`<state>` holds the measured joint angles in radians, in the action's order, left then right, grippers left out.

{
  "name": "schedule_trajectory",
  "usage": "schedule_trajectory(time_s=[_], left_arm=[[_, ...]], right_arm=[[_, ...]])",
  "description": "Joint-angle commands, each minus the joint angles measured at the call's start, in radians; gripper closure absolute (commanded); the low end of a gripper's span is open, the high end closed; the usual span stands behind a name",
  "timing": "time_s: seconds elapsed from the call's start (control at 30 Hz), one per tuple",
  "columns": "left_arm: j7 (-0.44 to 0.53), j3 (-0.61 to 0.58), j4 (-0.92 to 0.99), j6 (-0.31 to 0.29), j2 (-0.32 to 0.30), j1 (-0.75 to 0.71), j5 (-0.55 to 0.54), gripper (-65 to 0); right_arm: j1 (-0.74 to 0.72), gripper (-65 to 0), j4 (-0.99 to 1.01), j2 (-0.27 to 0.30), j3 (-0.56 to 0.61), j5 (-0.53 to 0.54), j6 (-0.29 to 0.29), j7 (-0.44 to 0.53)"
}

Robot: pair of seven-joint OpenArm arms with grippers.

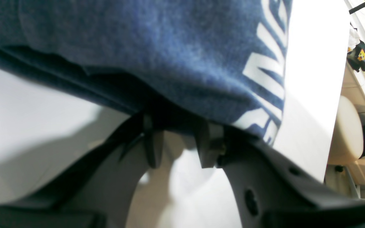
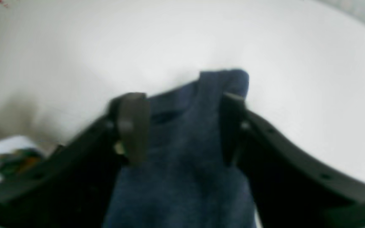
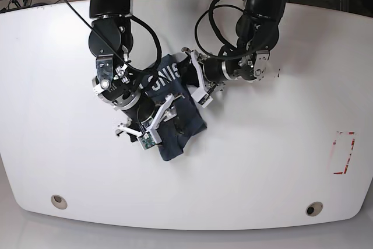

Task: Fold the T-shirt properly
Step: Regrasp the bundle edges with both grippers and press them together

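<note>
The T-shirt (image 3: 175,109) lies bunched in the middle of the white table (image 3: 280,161), dark blue with white lettering on its upper part. My left gripper (image 3: 193,80) is at its right edge. In the left wrist view the T-shirt (image 1: 169,47) hangs over that left gripper (image 1: 180,128), whose tips are shut on a fold of its hem. My right gripper (image 3: 154,123) is over the lower left of the cloth. Seen from the right wrist, a blurred strip of the T-shirt (image 2: 182,177) runs between the fingers (image 2: 131,126) of my right gripper (image 2: 182,123), which stand well apart.
Red tape marks (image 3: 344,153) sit near the table's right edge. Two round holes (image 3: 58,201) are near the front edge. Cables hang from both arms at the back. The left wrist view shows the table edge (image 1: 328,133) with chairs and clutter beyond.
</note>
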<state>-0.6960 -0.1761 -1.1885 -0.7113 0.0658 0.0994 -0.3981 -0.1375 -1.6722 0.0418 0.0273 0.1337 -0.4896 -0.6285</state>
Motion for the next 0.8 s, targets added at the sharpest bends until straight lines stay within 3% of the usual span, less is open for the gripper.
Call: schedule_trajectory(time_s=[0.0,0.2,0.4,0.77], left_arm=[[-0.058,-0.004,-0.001,0.013,-0.002,0.000,0.054,-16.5],[-0.058,-0.004,0.000,0.013,-0.004,0.000,0.058,-16.5],[-0.058,-0.006,0.002,0.013,-0.004,0.000,0.060,-16.5],[-0.058,-0.006,0.080,0.013,-0.004,0.018,0.057,-16.7]], right_arm=[[-0.049,-23.8,0.080,-0.001,-0.007,0.007,-0.005,0.048],[-0.095,-14.3,0.271,0.002,-0.010,0.002,-0.062,0.138],[-0.147,-14.4,0.413,0.063,-0.011,0.005,-0.065,0.206],[-0.189,-14.4,0.445,0.128,-0.011,0.007,-0.067,0.213]])
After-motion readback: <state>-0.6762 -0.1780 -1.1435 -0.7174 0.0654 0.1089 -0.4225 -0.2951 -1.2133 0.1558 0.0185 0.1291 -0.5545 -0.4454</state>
